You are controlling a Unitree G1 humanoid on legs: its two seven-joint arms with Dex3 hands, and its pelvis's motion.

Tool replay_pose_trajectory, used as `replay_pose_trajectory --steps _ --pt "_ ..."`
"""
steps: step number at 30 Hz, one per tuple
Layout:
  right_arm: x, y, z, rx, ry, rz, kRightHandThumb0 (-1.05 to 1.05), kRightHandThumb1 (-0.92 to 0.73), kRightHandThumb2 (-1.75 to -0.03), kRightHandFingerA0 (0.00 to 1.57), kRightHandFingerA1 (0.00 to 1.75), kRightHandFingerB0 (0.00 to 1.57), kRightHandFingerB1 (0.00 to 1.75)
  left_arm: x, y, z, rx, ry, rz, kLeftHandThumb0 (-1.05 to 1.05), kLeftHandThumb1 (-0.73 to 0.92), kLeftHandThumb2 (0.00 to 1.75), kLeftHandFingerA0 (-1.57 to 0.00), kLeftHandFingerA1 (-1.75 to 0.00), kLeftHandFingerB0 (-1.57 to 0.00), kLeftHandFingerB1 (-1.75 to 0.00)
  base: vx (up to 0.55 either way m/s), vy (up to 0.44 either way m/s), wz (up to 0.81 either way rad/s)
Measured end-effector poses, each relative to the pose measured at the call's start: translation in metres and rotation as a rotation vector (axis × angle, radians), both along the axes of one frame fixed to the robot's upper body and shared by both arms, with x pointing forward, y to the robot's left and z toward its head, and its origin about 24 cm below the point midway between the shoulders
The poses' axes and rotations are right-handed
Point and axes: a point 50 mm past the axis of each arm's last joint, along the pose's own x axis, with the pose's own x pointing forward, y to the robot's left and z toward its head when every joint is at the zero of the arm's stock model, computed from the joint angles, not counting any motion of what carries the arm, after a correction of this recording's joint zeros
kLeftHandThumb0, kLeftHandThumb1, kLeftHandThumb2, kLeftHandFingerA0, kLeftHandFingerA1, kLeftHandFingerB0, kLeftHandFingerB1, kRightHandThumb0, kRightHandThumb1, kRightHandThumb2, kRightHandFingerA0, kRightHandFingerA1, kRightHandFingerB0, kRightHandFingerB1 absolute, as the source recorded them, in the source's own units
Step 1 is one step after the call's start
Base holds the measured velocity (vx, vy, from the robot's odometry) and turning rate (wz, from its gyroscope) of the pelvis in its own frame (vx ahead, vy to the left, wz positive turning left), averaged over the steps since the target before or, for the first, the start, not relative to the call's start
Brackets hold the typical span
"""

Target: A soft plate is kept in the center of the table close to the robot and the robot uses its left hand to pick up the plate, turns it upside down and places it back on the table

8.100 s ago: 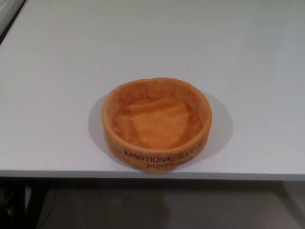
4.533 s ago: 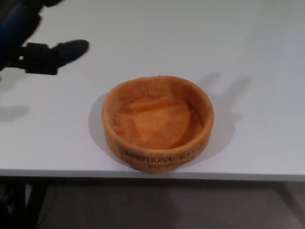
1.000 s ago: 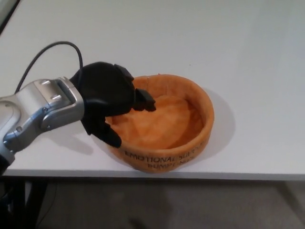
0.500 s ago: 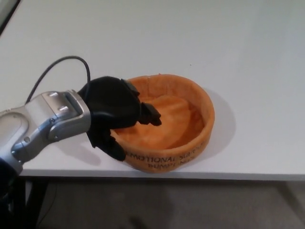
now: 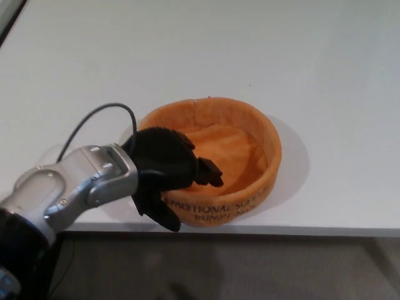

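Near the table [image 5: 325,75] edge, left hand [image 5: 164,172] reaches for the orange plate [image 5: 237,134] (soft, black-lettered wall).

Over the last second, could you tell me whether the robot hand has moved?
Yes. The left robot hand has slid toward the table's near edge, along the plate rim.

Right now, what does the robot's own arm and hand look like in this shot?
Only the left arm shows. The left hand is matte black with thick, blocky fingers. Its forearm is a rounded silver-grey metal casing with small dark marks on top. A thin black cable loops up from the wrist. The right hand is out of view.
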Motion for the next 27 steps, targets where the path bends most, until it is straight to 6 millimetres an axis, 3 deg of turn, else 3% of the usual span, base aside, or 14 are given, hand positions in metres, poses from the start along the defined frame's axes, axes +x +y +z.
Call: replay_pose_trajectory --steps 7,8,9,10,11,12,13,14,15,19,24,27 --pt "0.003 0.000 0.001 0.002 -0.007 0.001 -0.78 -0.92 -0.68 0.48 0.42 0.38 0.33 -0.002 -0.009 -0.017 0.029 0.005 -0.008 -0.93 0.73 0.63 -0.40 -0.40 -0.38 -0.32 0.00 0.000 0.00" --pt "0.004 0.000 0.001 0.002 -0.007 0.001 -0.78 -0.92 -0.69 0.47 0.41 0.37 0.33 -0.003 -0.011 -0.019 0.042 0.000 -0.014 -0.90 0.69 0.62 -0.58 -0.48 -0.55 -0.38 0.00 0.000 0.00" --pt "0.004 0.000 0.001 0.002 -0.007 0.001 -0.78 -0.92 -0.68 0.48 0.41 0.38 0.33 -0.004 -0.013 -0.021 0.053 -0.005 -0.020 -0.90 0.69 0.61 -0.70 -0.78 -0.67 -0.53 0.00 0.000 0.00" --pt "0.004 0.000 0.001 0.002 -0.006 0.000 -0.78 -0.92 -0.68 0.48 0.41 0.38 0.33 -0.004 -0.014 -0.021 0.057 -0.010 -0.022 -0.90 0.69 0.61 -0.70 -0.78 -0.67 -0.53 0.00 0.000 0.00" --pt "0.004 0.000 0.001 0.002 -0.006 0.000 -0.78 -0.92 -0.68 0.49 0.42 0.38 0.33 -0.004 -0.016 -0.022 0.066 -0.021 -0.025 -0.89 0.69 0.61 -0.73 -1.20 -0.70 -0.82 0.00 0.000 0.00" --pt "0.004 0.000 0.001 0.002 -0.005 0.000 -0.78 -0.92 -0.68 0.49 0.42 0.38 0.33 -0.004 -0.017 -0.023 0.072 -0.031 -0.027 -0.89 0.69 0.61 -0.73 -1.20 -0.70 -0.82 0.00 0.000 0.00" --pt "0.004 0.000 0.001 0.002 -0.004 0.000 -0.78 -0.92 -0.68 0.49 0.42 0.38 0.33 -0.004 -0.017 -0.023 0.077 -0.037 -0.027 -0.88 0.69 0.61 -0.83 -1.62 -0.67 -1.25 0.00 0.000 0.00" --pt "0.004 0.000 0.001 0.002 -0.004 0.000 -0.78 -0.92 -0.68 0.49 0.42 0.38 0.33 -0.004 -0.018 -0.023 0.086 -0.046 -0.027 -0.88 0.69 0.61 -0.83 -1.62 -0.67 -1.25 0.00 0.000 0.00" --pt "0.004 0.000 0.001 0.003 -0.004 0.000 -0.78 -0.92 -0.68 0.48 0.42 0.39 0.33 -0.003 -0.019 -0.023 0.095 -0.054 -0.026 -0.82 0.61 0.65 -0.95 -1.73 -0.80 -1.43 0.00 0.000 0.00" --pt "0.004 0.000 0.001 0.003 -0.003 -0.001 -0.78 -0.92 -0.68 0.49 0.42 0.38 0.33 -0.002 -0.019 -0.025 0.113 -0.063 -0.012 -0.72 0.61 0.65 -0.96 -1.72 -0.87 -1.46 0.00 0.000 0.00" --pt "0.004 -0.001 0.000 0.004 0.002 -0.005 -0.77 -0.92 -0.68 0.49 0.43 0.37 0.33 -0.001 -0.016 -0.028 0.161 -0.075 -0.018 -0.62 0.58 0.62 -0.99 -1.62 -0.89 -1.32 0.00 0.000 0.00" --pt "0.004 -0.001 0.000 0.004 0.001 -0.005 -0.78 -0.92 -0.68 0.49 0.43 0.38 0.33 0.000 -0.014 -0.028 0.177 -0.083 -0.017 -0.60 0.55 0.74 -0.99 -1.53 -0.90 -1.31 0.00 0.000 0.00"
